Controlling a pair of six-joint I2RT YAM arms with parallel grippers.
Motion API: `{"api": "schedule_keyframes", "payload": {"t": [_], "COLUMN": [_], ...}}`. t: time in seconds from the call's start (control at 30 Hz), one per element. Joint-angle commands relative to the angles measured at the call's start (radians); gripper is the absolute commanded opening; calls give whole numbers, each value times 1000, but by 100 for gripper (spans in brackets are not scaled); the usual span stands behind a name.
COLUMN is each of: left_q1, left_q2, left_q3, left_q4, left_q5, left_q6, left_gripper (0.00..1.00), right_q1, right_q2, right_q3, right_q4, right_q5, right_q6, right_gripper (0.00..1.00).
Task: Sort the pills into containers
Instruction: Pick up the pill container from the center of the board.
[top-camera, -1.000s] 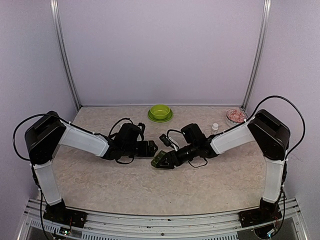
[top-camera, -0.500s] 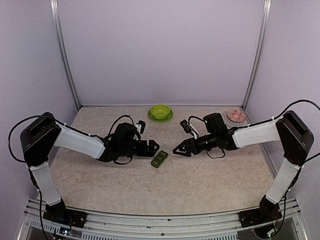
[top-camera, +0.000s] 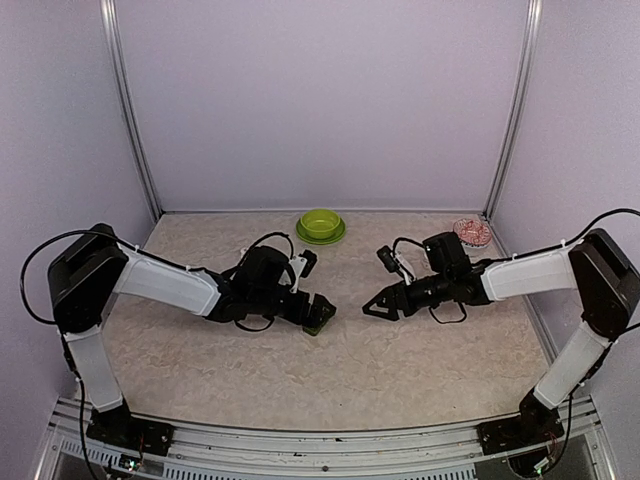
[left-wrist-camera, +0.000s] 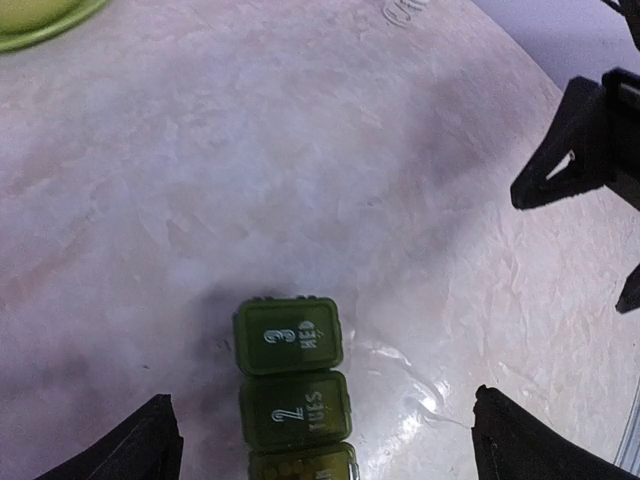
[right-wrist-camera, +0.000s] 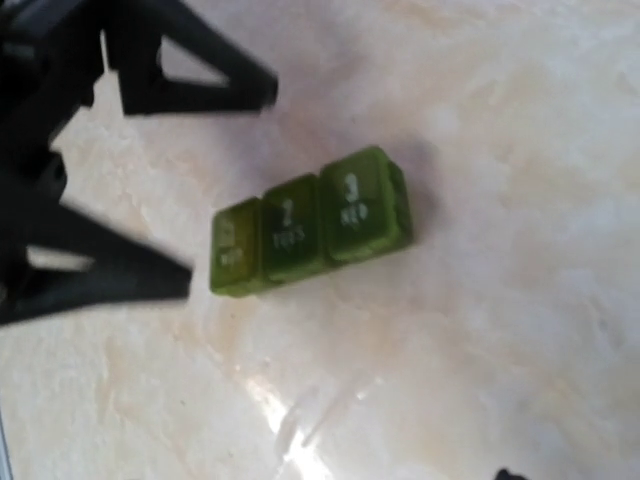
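Note:
The containers (left-wrist-camera: 290, 375) are one dark green pill box lying flat on the table, its lids shut, with "3 WED" and "2 TUES" readable. My left gripper (left-wrist-camera: 325, 448) is open wide and straddles the box, one finger (left-wrist-camera: 140, 445) on each side, neither touching it. In the top view the left gripper (top-camera: 318, 312) covers the box. My right gripper (top-camera: 372, 306) is open, empty, and a short way to the right of the box (right-wrist-camera: 310, 225). I cannot make out any pills.
A lime green bowl (top-camera: 320, 226) stands at the back centre. A round dish with pinkish contents (top-camera: 472, 232) sits at the back right. Metal frame posts (top-camera: 510, 110) rise at the back corners. The two grippers face each other closely.
The right gripper drew back to the right, away from the box, and opened further. The left gripper opened wide and moved right until it stood over the box.

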Motion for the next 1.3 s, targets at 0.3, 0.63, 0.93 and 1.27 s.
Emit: {"api": "schedule_keyframes", "payload": {"t": [0.3,0.63,0.93,1.27], "left_q1": [-30,-65,-87,-91], "left_q2": [114,144,164,141], "left_q3": [68,89,85,71], "left_q4": [-110,-176,-174,-131], "left_q5": [7,-131,-163,-125], "left_q6": [17,74,116,181], "left_gripper": [91,73,51,37], "right_q1": [-24,-27,-27,-27], "right_q2": [-26,-19,-2,-11], "right_q3": [-46,-46,-39,-46], "right_q4": [54,67,88,90], "right_q5": [-18,-13,-40,-53], "right_q6": [-12,12,71,37], "right_gripper": [73,73,73,74]}}
